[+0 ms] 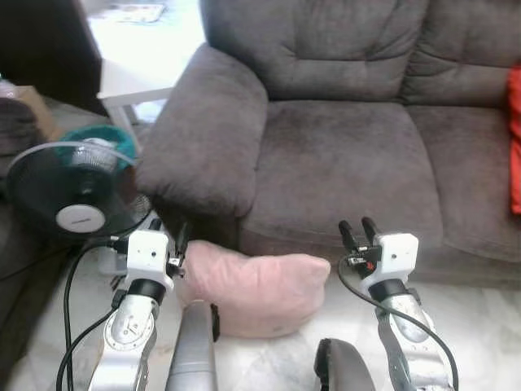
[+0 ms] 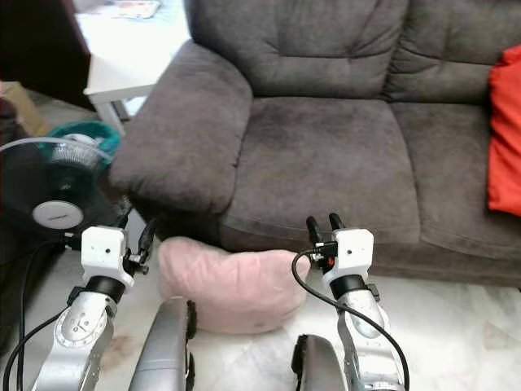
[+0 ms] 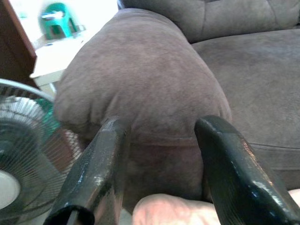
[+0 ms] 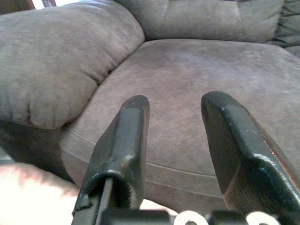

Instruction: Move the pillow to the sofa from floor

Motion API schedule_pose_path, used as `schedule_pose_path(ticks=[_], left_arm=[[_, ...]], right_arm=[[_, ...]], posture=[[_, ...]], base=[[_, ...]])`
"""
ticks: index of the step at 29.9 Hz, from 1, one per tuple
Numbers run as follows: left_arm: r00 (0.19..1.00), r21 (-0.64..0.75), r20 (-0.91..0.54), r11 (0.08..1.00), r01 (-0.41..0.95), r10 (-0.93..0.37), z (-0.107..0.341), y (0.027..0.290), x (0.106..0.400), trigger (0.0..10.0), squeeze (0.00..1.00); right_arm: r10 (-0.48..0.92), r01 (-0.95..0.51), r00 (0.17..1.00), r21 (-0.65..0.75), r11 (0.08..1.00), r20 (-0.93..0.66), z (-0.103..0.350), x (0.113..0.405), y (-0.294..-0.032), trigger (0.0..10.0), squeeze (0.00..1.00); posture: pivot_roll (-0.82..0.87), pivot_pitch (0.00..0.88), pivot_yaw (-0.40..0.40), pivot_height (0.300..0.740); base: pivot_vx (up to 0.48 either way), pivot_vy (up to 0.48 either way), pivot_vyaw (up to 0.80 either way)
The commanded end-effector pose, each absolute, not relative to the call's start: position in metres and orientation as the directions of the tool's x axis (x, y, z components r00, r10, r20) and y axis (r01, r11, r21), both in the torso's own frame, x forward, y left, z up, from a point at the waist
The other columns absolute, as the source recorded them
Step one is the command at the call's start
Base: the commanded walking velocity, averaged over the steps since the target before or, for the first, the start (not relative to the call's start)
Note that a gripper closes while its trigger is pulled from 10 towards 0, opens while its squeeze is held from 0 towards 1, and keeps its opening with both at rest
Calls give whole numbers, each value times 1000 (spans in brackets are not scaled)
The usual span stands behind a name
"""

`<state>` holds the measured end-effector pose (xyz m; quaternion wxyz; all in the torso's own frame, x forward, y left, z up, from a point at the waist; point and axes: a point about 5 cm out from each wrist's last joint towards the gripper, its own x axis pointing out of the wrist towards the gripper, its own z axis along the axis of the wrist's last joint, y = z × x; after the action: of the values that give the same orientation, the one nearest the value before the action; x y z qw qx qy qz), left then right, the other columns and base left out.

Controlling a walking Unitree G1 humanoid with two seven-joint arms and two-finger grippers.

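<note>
Both parted jaws flank the pink pillow (image 1: 252,292) on floor.

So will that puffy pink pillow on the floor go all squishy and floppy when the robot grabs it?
Probably. The puffy pink pillow looks soft and rumpled, so it would likely dent and sag between the left gripper and right gripper. It seems light for its bulk. It lies flat, so it shouldn't roll.

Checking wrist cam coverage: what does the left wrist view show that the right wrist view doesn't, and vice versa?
Left wrist view: a standing fan, a white table and a green stool beyond the sofa's armrest.

Right wrist view: a wide stretch of the sofa's seat cushion and backrest.

Both: open black gripper fingers, the grey sofa, and a corner of the pink pillow below.
</note>
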<state>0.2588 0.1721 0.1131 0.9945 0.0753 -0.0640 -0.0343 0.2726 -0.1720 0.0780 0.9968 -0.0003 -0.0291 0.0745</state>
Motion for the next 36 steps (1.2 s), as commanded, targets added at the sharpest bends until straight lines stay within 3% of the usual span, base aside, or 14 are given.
schedule_pose_path(ticks=[1, 15, 24, 36], left_arm=[[989, 162, 127, 985, 52, -73, 114, 174, 257, 10000, 0], [989, 151, 126, 987, 53, -73, 113, 173, 257, 10000, 0], [990, 153, 117, 987, 56, -74, 112, 173, 257, 10000, 0], [991, 152, 97, 986, 72, -87, 109, 171, 258, 10000, 0]], right_arm=[[153, -153, 986, -3, 988, 58, 78, 272, -172, 10000, 0], [176, -174, 983, -33, 984, 56, 78, 271, -170, 10000, 0], [176, -174, 983, -30, 984, 58, 78, 271, -169, 10000, 0], [147, -147, 988, -9, 989, 49, 77, 273, -173, 10000, 0]], posture=[[167, 129, -31, 579], [166, 131, -32, 579], [167, 133, -32, 579], [165, 131, -31, 579]], base=[[0, 0, 0], [0, 0, 0], [0, 0, 800], [0, 0, 0]])
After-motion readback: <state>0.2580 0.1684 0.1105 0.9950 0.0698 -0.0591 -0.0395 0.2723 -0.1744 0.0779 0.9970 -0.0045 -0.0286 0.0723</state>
